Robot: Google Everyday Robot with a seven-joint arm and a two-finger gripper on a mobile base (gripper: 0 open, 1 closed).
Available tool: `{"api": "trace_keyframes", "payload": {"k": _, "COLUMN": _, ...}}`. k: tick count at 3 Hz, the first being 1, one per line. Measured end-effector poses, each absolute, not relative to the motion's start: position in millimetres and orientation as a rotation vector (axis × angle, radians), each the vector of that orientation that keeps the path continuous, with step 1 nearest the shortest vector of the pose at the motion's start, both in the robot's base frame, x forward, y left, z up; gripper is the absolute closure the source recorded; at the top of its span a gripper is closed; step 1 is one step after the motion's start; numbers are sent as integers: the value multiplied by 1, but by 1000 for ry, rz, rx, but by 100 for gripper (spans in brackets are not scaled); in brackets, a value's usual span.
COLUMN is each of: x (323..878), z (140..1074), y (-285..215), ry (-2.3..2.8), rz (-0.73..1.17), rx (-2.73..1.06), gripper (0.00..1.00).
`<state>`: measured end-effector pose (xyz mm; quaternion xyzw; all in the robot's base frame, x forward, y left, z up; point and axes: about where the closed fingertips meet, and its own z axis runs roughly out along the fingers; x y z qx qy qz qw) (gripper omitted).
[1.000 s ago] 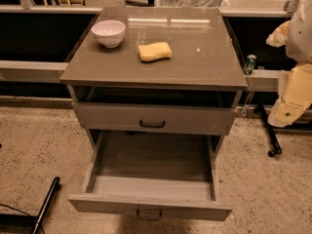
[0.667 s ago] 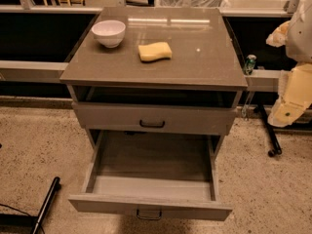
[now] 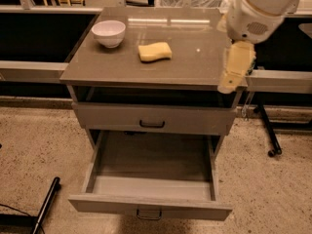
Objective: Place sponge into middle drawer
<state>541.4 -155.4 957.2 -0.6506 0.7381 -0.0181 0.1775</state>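
Note:
The pale-yellow sponge (image 3: 154,51) lies on the grey cabinet top (image 3: 195,65), near its middle, next to nothing else. The middle drawer (image 3: 151,179) is pulled far out below, empty, with a small dark loop handle on its front. My gripper (image 3: 229,86) hangs down from the white arm (image 3: 261,9) at the top's right front edge, well right of the sponge and apart from it. It holds nothing that I can see.
A white bowl (image 3: 108,33) stands at the top's back left. The upper drawer with the black handle (image 3: 152,124) is closed. A black stand foot with casters (image 3: 270,140) is on the floor at right, and a black bar (image 3: 46,204) at lower left.
My arm and gripper have moved left, from beside the cabinet to over its right front edge. The sponge, bowl and drawers have not moved.

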Motion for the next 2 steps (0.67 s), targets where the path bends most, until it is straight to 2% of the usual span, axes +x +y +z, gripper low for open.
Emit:
{"api": "trace_keyframes", "payload": {"k": 1, "x": 619, "z": 925, "y": -131, "ry": 2110, "rz": -15, "rx": -1884, "gripper": 0}}
{"api": "trace_keyframes", "payload": {"k": 2, "x": 692, "z": 896, "y": -126, "ry": 2146, "rz": -30, "rx": -1818, "gripper": 0}}
